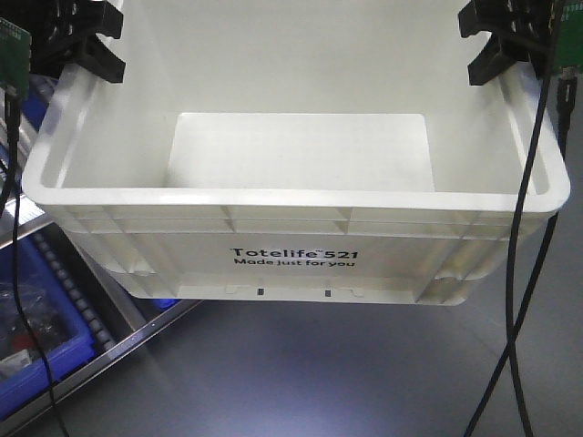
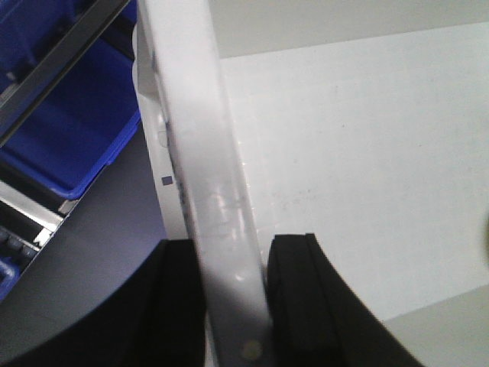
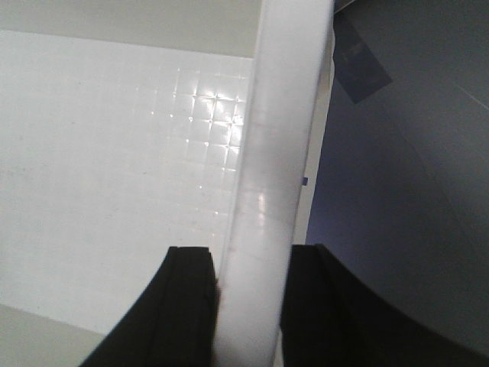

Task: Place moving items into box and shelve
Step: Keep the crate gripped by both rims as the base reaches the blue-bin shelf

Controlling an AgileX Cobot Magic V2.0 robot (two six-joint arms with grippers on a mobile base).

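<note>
The white box (image 1: 291, 196) with black print "Totelife 521" fills the front view and hangs clear of the dark floor. My left gripper (image 1: 86, 41) is shut on its left rim, one finger inside the wall and one outside; the left wrist view shows it (image 2: 237, 306) clamping that rim (image 2: 206, 153). My right gripper (image 1: 501, 41) is shut on the right rim in the same way, as the right wrist view shows (image 3: 252, 306) on the rim (image 3: 279, 138). The part of the box floor that shows is bare. Neither plush toy is in view.
Blue plastic bins (image 1: 36, 314) sit on a metal shelf rail (image 1: 118, 319) at the lower left, also in the left wrist view (image 2: 69, 130). Black cables hang at the left (image 1: 14, 228) and right (image 1: 524, 228). Dark grey floor (image 1: 319, 373) lies under the box.
</note>
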